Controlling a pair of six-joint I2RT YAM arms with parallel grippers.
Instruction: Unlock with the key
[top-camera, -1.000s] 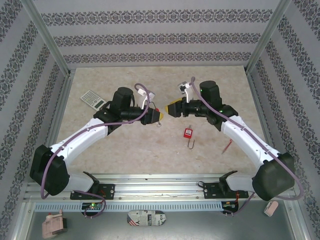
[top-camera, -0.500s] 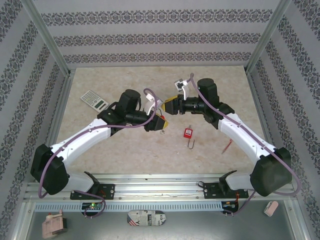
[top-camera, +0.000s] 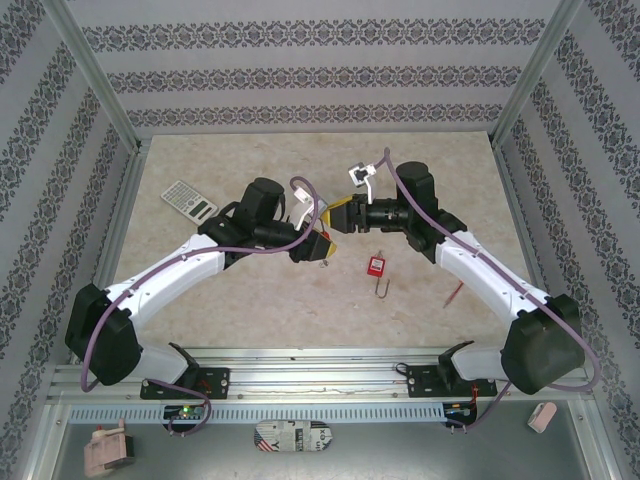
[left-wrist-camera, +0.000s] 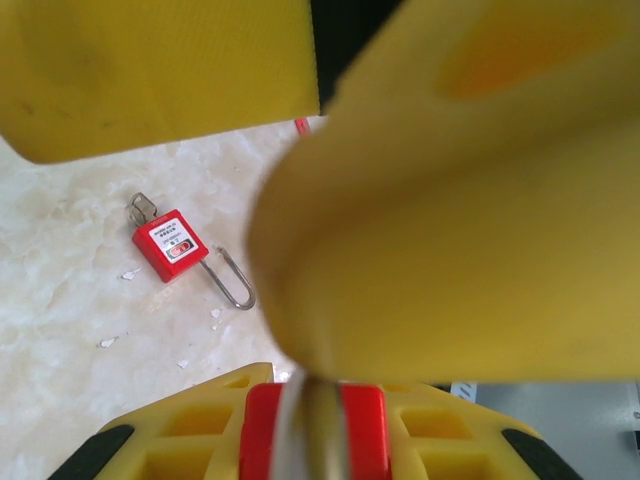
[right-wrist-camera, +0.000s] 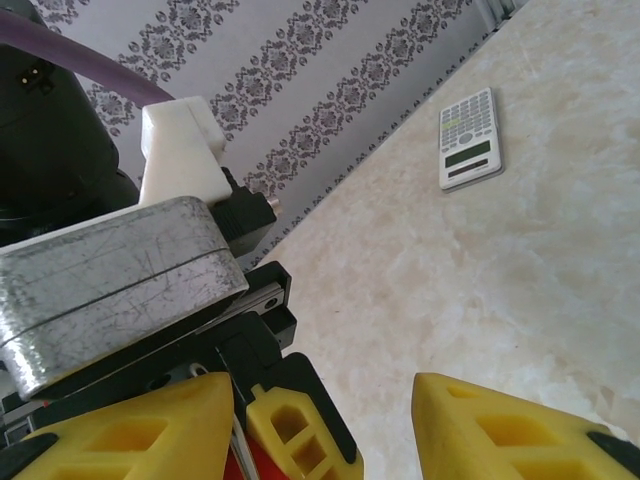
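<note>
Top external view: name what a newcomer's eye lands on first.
Two yellow claws nose to nose in the middle: the left claw clamps a red item, and the right claw gapes beside it. Next comes the red padlock lying close by on the table, its shackle sprung open.

On the table (top-camera: 250, 300) lie one red padlock (top-camera: 377, 266), one calculator (top-camera: 189, 199) and one thin red stick (top-camera: 455, 292).

White arm links (top-camera: 165, 278), black joints (top-camera: 545, 350), purple cables (right-wrist-camera: 70, 50), yellow claw fingers (right-wrist-camera: 500, 430)
</note>
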